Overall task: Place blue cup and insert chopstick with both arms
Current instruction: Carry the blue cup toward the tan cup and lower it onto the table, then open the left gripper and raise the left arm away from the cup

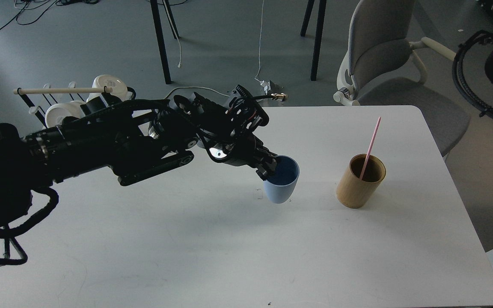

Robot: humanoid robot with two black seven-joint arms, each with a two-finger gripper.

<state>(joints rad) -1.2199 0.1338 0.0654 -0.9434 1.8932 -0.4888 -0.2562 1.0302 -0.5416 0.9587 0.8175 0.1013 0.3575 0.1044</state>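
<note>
Left gripper (268, 167) clamped on blue cup (281, 179) rim, cup at table (186, 239) centre, release pending. Chopstick (370, 147) stands in bamboo holder (360, 181). Right gripper unseen.

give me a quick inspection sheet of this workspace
surface: white table, mostly bare, faint scuffs
job's things: blue cup upright near table centre, gripped at its rim; pink chopstick leaning in the bamboo cup, to the blue cup's right
clutter: rack with white mugs and a wooden dowel at the table's far left
grippers: left gripper shut on the blue cup's rim; right gripper not in view
cables: black bundles along the left arm; white cord and plug on the floor
surroundings: grey chair behind the table, dark table legs, grey floor
</note>
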